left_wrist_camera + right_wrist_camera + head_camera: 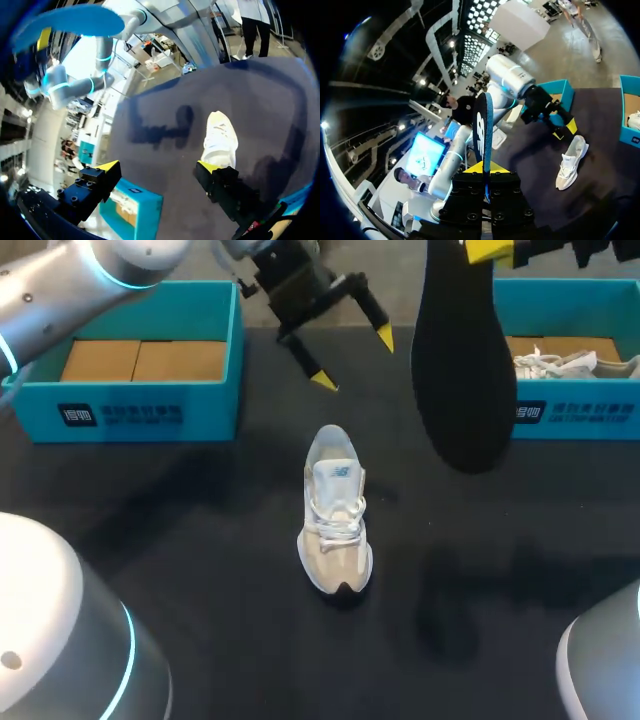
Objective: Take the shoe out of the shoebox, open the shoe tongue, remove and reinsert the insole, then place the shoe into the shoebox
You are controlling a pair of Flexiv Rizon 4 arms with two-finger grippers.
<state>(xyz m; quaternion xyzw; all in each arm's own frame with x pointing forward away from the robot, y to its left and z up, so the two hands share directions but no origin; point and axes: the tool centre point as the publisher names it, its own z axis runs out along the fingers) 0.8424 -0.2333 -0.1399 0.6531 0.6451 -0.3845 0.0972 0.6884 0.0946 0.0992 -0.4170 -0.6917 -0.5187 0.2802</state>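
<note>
Robotics lab: robot arms point(60, 290), dark table point(200, 540)

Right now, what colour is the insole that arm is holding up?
The insole is black, clearest in the head view.

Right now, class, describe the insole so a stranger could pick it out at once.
On the dark table, find the blue shoebox at the right, with a white sneaker inside. Before its left end the right gripper holds up the insole: a long, flat, black oval in the air, unlike the pale shoe lying mid-table.
</note>
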